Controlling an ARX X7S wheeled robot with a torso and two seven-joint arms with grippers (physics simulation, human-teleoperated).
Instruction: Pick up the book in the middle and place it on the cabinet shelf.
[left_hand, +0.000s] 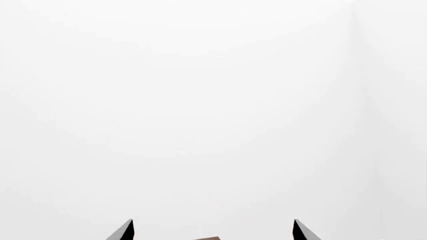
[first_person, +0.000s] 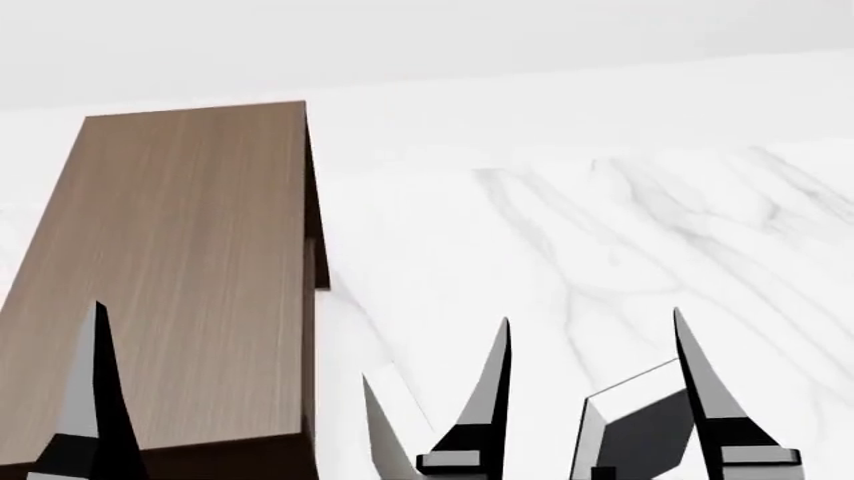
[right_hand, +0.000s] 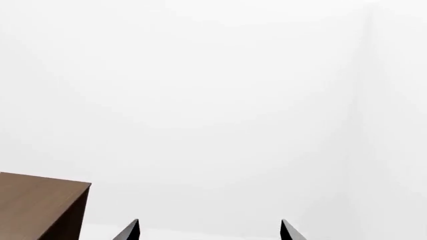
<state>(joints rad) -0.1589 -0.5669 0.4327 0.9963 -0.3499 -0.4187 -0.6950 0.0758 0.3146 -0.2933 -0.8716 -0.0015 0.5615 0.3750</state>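
The grey book (first_person: 650, 428), with a white edge along its top, shows in the head view between the fingers of my right gripper (first_person: 590, 318). That gripper is open and holds nothing. In the right wrist view it (right_hand: 210, 222) has only white wall between its tips, and the book is hidden there. The brown wood-grain cabinet (first_person: 187, 270) stands at the left, and its corner shows in the right wrist view (right_hand: 40, 205). My left gripper (left_hand: 213, 227) is open and empty over the cabinet top (left_hand: 208, 238). Only one of its fingers (first_person: 91, 400) shows in the head view.
A pale off-white book (first_person: 390, 425) stands between the cabinet and the right gripper's left finger. The white marble table (first_person: 601, 230) stretches behind the books to a white wall.
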